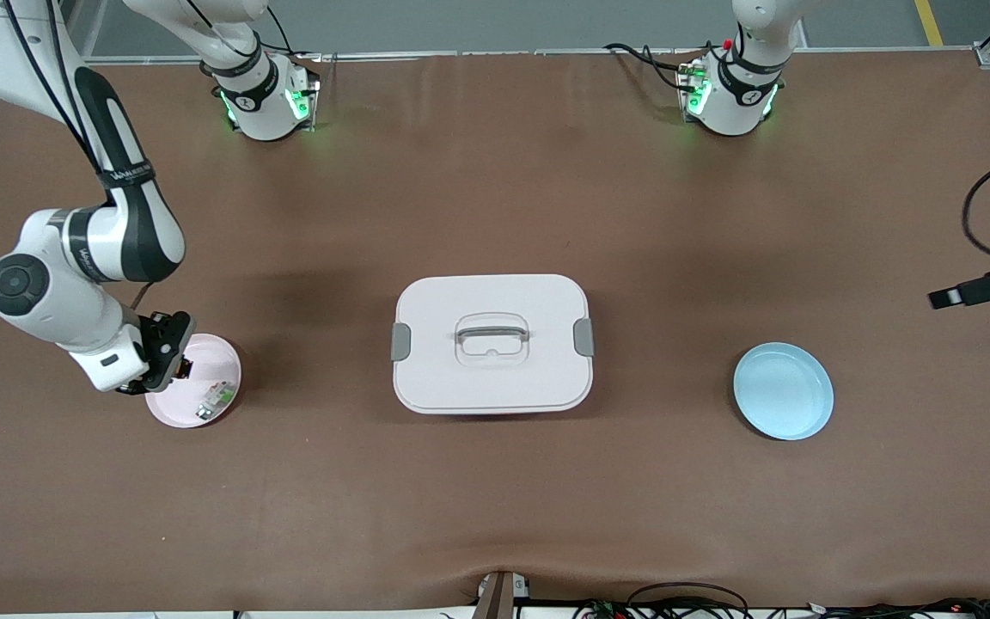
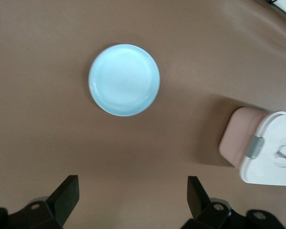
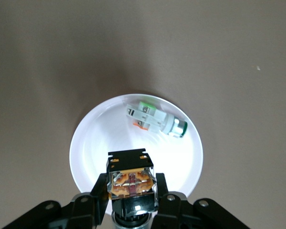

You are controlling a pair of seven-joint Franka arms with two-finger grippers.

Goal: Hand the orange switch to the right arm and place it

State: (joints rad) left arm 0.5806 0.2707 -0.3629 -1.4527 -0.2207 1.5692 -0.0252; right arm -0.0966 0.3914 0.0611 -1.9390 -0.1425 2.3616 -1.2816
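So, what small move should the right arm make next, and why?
Probably lower a little and open. The right gripper is shut on the orange switch and hangs over the pink plate, beside the white-and-green component. The left gripper is moving, open, above the table near the blue plate.

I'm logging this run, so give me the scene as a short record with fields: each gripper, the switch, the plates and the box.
right gripper: shut on the orange switch, over the pink plate
left gripper: open, holding nothing, moving above the table
pink plate contents: white-and-green component
blue plate: nothing on it, toward the left arm's end
white lidded box: mid-table, lid on
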